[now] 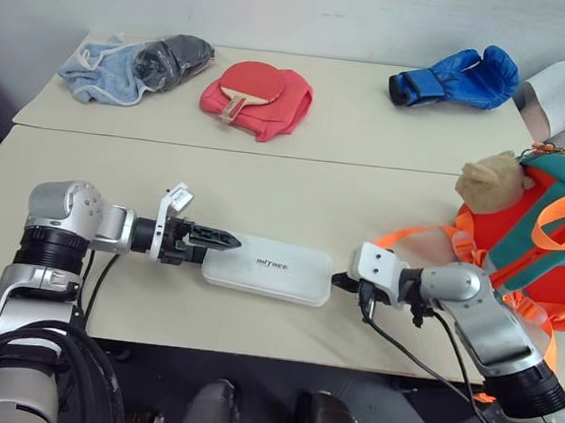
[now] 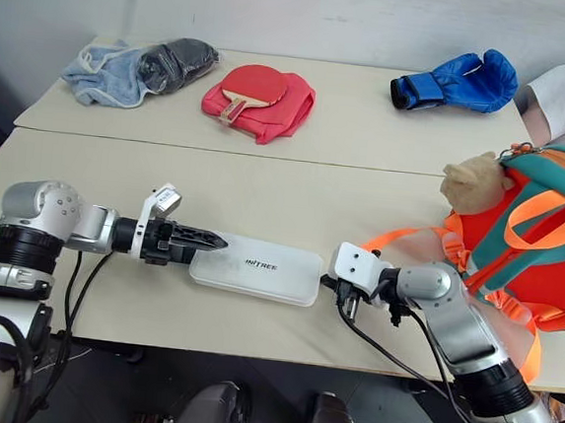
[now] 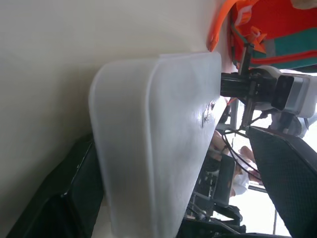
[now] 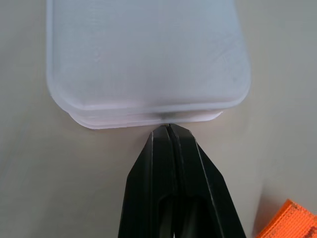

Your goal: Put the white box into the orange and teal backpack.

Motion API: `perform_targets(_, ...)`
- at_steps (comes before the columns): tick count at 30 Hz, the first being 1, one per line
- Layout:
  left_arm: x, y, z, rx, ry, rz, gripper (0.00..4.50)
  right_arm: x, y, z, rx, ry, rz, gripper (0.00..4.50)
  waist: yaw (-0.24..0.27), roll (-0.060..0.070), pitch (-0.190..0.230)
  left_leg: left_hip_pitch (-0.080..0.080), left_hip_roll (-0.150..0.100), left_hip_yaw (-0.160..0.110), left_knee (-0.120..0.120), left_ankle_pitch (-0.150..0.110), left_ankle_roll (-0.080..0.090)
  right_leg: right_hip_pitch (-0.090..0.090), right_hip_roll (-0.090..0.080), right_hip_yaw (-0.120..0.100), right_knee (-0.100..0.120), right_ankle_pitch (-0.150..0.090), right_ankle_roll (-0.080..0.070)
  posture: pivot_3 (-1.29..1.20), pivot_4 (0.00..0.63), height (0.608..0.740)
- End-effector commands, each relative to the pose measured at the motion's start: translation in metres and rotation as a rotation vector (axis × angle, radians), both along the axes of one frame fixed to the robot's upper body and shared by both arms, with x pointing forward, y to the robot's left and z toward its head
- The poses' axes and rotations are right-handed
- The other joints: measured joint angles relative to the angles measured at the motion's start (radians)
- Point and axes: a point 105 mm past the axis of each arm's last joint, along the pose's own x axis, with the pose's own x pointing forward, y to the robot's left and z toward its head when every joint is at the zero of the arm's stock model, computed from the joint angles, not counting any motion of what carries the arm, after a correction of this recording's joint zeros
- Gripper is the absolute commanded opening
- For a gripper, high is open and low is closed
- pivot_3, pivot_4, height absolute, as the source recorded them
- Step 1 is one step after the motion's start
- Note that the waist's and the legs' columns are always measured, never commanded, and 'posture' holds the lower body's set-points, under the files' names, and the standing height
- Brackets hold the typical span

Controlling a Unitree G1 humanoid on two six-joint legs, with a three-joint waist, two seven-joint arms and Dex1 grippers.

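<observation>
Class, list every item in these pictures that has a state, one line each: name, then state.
white box: closed, flat on the table, between both grippers, outside the backpack.
orange and teal backpack: on the table's right edge, straps loose.
left gripper: jaws open around the box's end.
right gripper: jaws shut, tip against the box's other end.
table tennis paddle: lying on red cloth.
blue boxing glove: lying unworn.
</observation>
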Motion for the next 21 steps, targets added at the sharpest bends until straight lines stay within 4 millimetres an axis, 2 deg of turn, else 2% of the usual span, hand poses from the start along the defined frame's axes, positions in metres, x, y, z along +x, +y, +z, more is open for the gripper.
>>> perform_targets(1, -0.001, -0.009, 0.007, -0.077, 0.002, -0.021, 4.3, 0.0, 0.008, -0.001, 0.011, -0.011, 0.026, 0.0, -0.002, 0.0, 0.0, 0.0, 0.0, 0.0, 0.0, 0.0, 0.0, 0.0, 0.0, 0.0, 0.0, 0.0, 0.0, 0.0, 0.15, 0.74)
perform_targets(4, -0.007, -0.011, 0.016, -0.13, -0.017, -0.058, 3.65, 0.0, 0.009, -0.001, 0.022, -0.015, 0.034, 0.0, -0.005, -0.001, 0.0, 0.0, 0.001, 0.0, 0.0, 0.0, 0.0, -0.001, 0.0, 0.0, 0.001, 0.0, 0.0, 0.0, 0.15, 0.74)
perform_targets(7, -0.014, -0.011, 0.022, -0.155, -0.032, -0.089, 2.72, -0.001, 0.006, -0.001, 0.031, -0.012, 0.033, 0.0, -0.007, -0.001, 0.0, 0.0, 0.002, 0.0, 0.0, 0.0, -0.001, -0.001, 0.0, 0.001, 0.002, 0.0, 0.0, 0.0, 0.15, 0.74)
perform_targets(10, -0.017, -0.01, 0.033, -0.223, -0.056, -0.095, 1.78, -0.009, 0.003, 0.006, 0.123, 0.026, 0.021, 0.0, -0.005, -0.001, 0.0, 0.0, 0.002, 0.0, 0.0, -0.001, -0.001, -0.001, 0.0, 0.001, 0.001, 0.0, 0.0, 0.0, 0.15, 0.74)
perform_targets(12, -0.022, -0.009, 0.045, -0.292, -0.092, -0.111, 1.31, -0.013, -0.011, 0.003, 0.128, 0.031, -0.03, 0.35, -0.002, -0.001, 0.0, -0.001, 0.002, 0.0, 0.0, -0.001, -0.001, -0.001, 0.0, 0.001, 0.001, 0.0, 0.0, 0.0, 0.15, 0.74)
perform_targets(13, -0.028, -0.01, 0.05, -0.309, -0.125, -0.135, 1.27, -0.022, -0.018, -0.001, 0.119, 0.067, -0.029, 0.53, -0.002, -0.001, 0.001, -0.001, 0.002, -0.001, 0.0, -0.001, -0.001, -0.001, -0.001, 0.002, 0.001, 0.0, 0.0, 0.0, 0.15, 0.74)
perform_targets(15, -0.036, -0.009, 0.055, -0.337, -0.168, -0.15, 1.27, -0.03, -0.027, -0.001, 0.138, 0.067, -0.066, 1.19, -0.001, -0.001, 0.001, -0.003, 0.002, -0.002, 0.0, -0.001, -0.001, -0.001, -0.002, 0.003, 0.001, 0.0, 0.0, 0.0, 0.15, 0.74)
perform_targets(18, -0.037, -0.008, 0.055, -0.309, -0.382, -0.094, 1.27, -0.041, -0.047, 0.004, 0.179, 0.028, -0.161, 2.2, 0.0, -0.001, 0.0, -0.002, 0.001, -0.003, 0.001, -0.001, 0.0, 0.001, -0.003, 0.005, 0.0, 0.0, 0.0, 0.0, 0.15, 0.74)
perform_targets(21, -0.041, -0.005, 0.05, -0.223, -0.62, -0.1, 1.27, -0.059, -0.066, 0.015, 0.305, -0.016, -0.23, 3.19, 0.001, -0.001, 0.001, -0.001, 0.001, -0.002, 0.0, -0.001, -0.001, 0.001, -0.003, 0.006, -0.002, 0.0, 0.0, 0.0, 0.15, 0.74)
